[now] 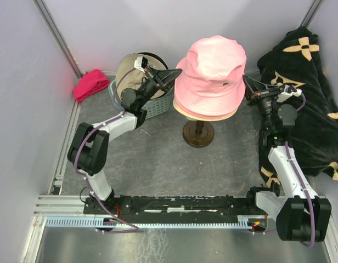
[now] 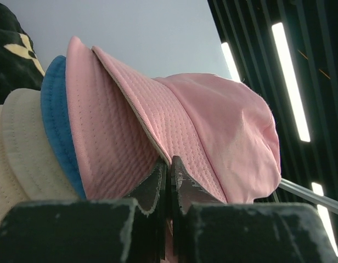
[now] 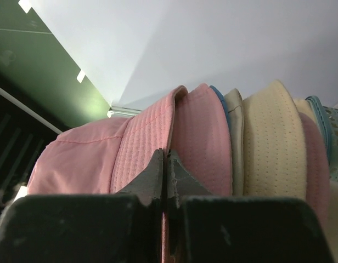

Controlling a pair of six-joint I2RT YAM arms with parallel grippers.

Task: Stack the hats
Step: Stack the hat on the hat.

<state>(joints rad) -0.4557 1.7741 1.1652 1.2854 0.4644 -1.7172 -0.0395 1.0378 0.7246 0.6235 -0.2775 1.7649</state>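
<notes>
pink hat (image 1: pixel 210 76) is sitting on top of the hats (image 2: pixel 54 120) piled on the stand (image 1: pixel 198 134) in the middle of the table (image 1: pixel 158 159). left gripper (image 2: pixel 168 164) and right gripper (image 3: pixel 164 159) are both clamping tight on its brim from opposite sides, likely pulling it down evenly so it is seating squarely over the pile.

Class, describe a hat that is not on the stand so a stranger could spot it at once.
Find the hat stand in the middle of the table, topped by the pink hat. Just left of it sits a teal basket; the tan hat lies in it, off the stack.
</notes>
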